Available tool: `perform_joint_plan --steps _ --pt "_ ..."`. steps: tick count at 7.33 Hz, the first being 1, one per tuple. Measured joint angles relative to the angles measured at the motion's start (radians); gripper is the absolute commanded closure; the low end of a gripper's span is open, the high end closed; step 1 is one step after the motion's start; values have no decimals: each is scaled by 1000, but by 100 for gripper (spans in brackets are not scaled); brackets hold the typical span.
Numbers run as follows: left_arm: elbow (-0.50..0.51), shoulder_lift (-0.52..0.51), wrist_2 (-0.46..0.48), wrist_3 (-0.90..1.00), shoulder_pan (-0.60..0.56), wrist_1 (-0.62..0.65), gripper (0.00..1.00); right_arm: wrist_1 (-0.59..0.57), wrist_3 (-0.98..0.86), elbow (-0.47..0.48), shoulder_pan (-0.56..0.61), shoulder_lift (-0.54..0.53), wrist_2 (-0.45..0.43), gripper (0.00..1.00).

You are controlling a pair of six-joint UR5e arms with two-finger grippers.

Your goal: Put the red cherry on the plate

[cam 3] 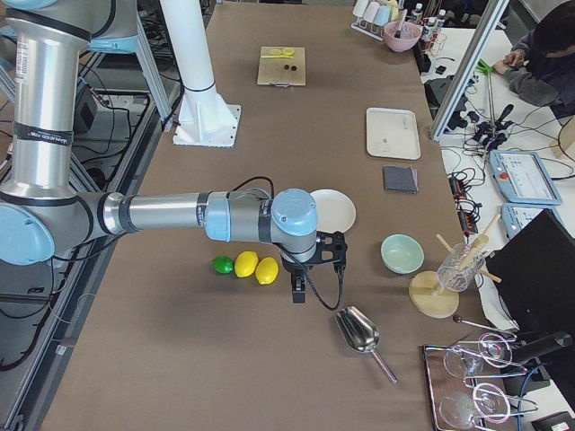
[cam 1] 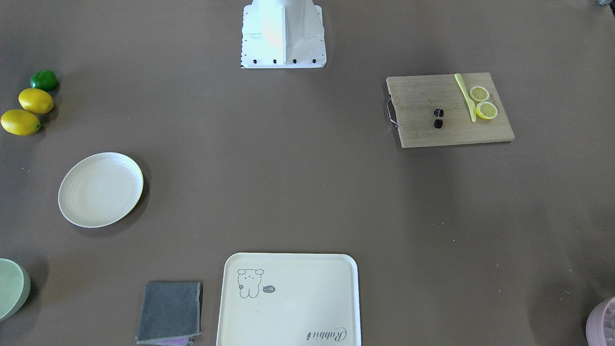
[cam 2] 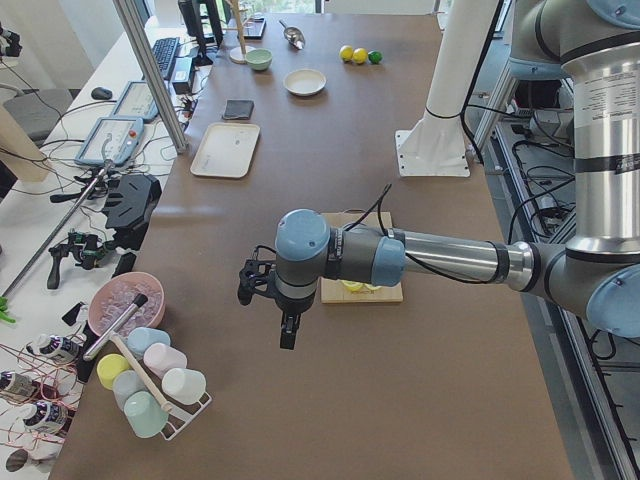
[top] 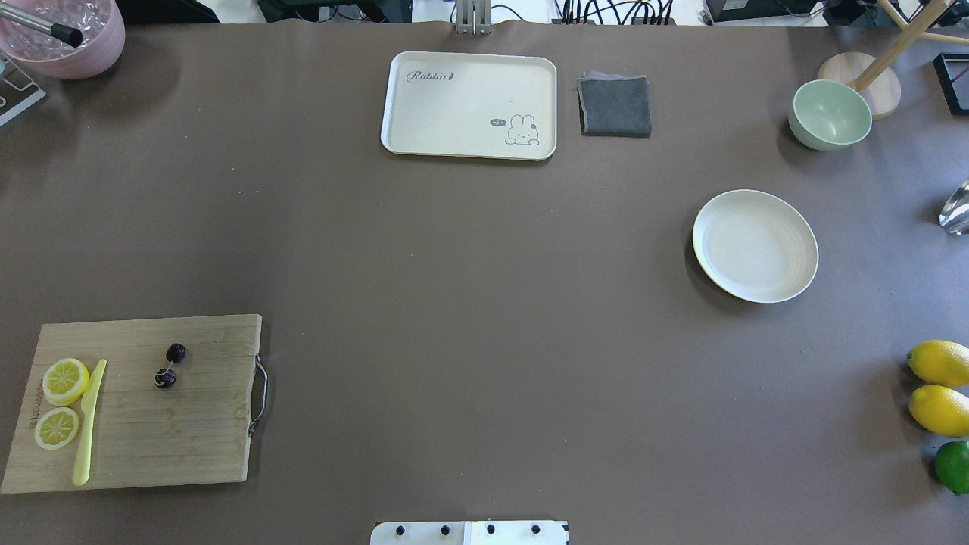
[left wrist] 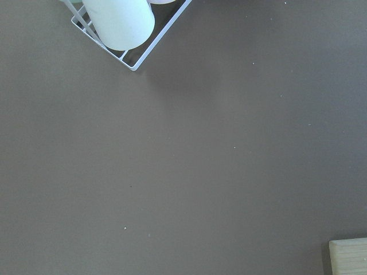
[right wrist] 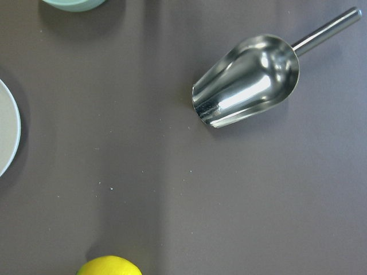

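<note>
Maroon red cherry (top: pixel 176 353) lies on the wooden cutting board (top: pixel 189 431) on the left arm's side. Plate (top: pixel 755 246) is bare, well apart on the right, so likely a long carry. Left end effector (cam 2: pixel 287 338) and right end effector (cam 3: pixel 297 294) hover over the table; cannot tell if either is released or clenched.

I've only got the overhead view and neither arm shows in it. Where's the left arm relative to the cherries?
Observer: The left gripper hangs over bare table off the cutting board, toward the cups, not over the red cherry.
Operator: And the right arm?
Observer: The right gripper hovers beside the lemons, near the plate, with a metal scoop just beyond it.
</note>
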Motion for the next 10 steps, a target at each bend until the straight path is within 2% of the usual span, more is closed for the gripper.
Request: perform_joint_plan --steps 2,4,6,8,9,10 --pt "39 -33 30 -15 0 -151 2 129 6 14 0 8 -25 0" --pt "36 -25 15 -25 0 -262 2 161 7 42 -4 11 -25 0" --pt "36 -34 -6 -77 21 -353 2 166 20 48 -18 17 24 0" --pt "38 -62 -31 -109 95 -405 1 195 209 47 -108 62 65 1" --pt "42 -66 -58 -137 115 -417 1 261 371 39 -188 81 48 2" --pt "45 -68 -84 -178 132 -435 1 354 564 28 -288 91 -5 4"
